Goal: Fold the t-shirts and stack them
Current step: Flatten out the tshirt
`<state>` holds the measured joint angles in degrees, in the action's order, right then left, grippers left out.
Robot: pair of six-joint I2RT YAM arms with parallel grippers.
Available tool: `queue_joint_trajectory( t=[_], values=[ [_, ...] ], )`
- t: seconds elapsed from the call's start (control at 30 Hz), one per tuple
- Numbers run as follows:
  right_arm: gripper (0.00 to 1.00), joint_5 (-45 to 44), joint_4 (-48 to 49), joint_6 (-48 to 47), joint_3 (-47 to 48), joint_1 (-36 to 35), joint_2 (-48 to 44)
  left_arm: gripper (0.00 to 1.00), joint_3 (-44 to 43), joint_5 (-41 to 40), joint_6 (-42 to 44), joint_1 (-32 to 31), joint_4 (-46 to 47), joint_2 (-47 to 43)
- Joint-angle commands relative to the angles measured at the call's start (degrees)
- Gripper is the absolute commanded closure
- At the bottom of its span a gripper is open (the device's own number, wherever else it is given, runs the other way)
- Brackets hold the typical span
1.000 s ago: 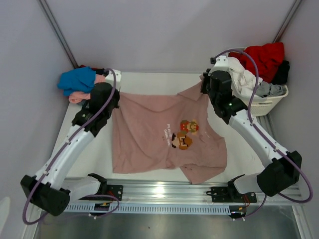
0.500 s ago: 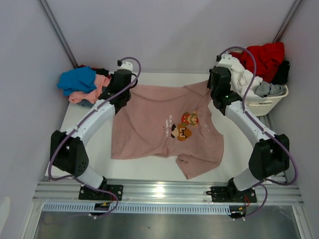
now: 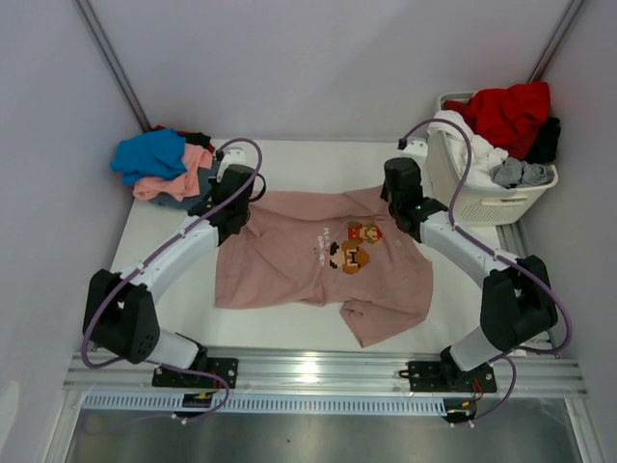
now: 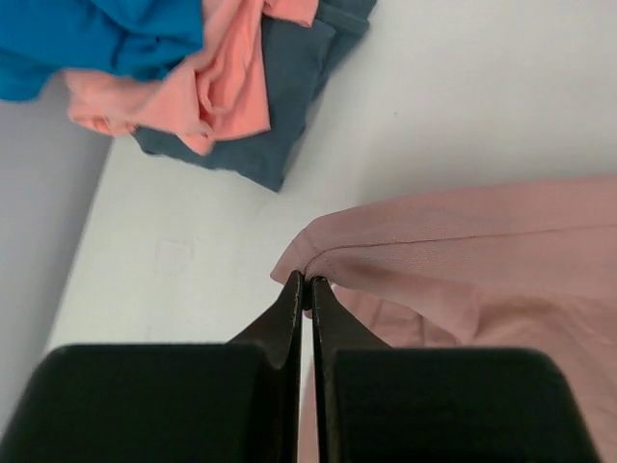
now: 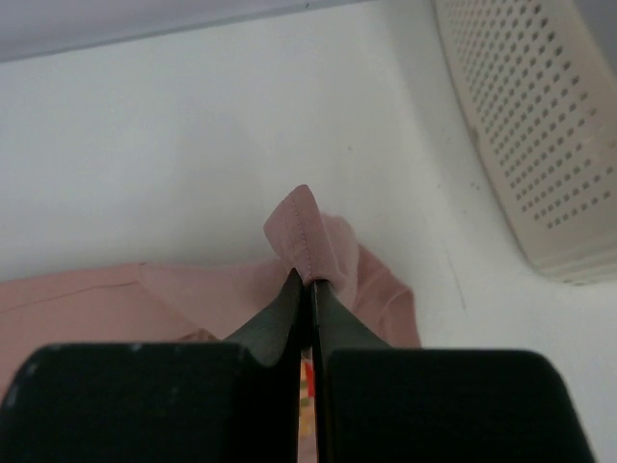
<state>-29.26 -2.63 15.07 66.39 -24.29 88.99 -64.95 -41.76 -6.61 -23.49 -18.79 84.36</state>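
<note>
The dusty-pink t-shirt (image 3: pixel 289 251) with a brown-orange cartoon print lies spread on the white table, print up, one sleeve trailing toward the front. My left gripper (image 4: pixel 307 282) is shut on its far left hem edge (image 4: pixel 463 231). My right gripper (image 5: pixel 308 280) is shut on its far right sleeve. In the top view the left gripper (image 3: pixel 234 198) and right gripper (image 3: pixel 397 193) hold the far edge low over the table. Blue, salmon and slate tees (image 3: pixel 159 166) lie piled at the back left, also in the left wrist view (image 4: pixel 193 87).
A white laundry basket (image 3: pixel 511 203) stands at the back right with red, white and grey clothes (image 3: pixel 506 111); its perforated wall shows in the right wrist view (image 5: pixel 540 125). A metal rail (image 3: pixel 318 371) runs along the front edge. Grey walls enclose the table.
Both grippers have pulled the shirt's far edge away from the back wall toward the table's middle and lowered it. The shirt now lies shorter front to back, its far part held up.
</note>
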Motion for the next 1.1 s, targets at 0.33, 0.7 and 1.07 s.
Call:
queue_joint_trajectory(
  t=[0.33, 0.7, 1.07],
  values=[
    [1.0, -6.08, -0.1, 9.71, -6.44, -11.91, -0.49, 1.0, 6.67, 2.38, -23.01, -1.3, -5.21, -4.55],
    [1.0, -12.66, -5.26, 11.19, -3.82, -15.08, 2.86, 1.0, 10.72, 4.84, -27.04, -1.3, -6.7, -7.89],
    [0.32, -21.89, -7.57, 15.17, -11.02, -16.75, -5.58, 0.99, 16.16, 8.97, -39.97, -1.3, -11.72, -15.16]
  ],
)
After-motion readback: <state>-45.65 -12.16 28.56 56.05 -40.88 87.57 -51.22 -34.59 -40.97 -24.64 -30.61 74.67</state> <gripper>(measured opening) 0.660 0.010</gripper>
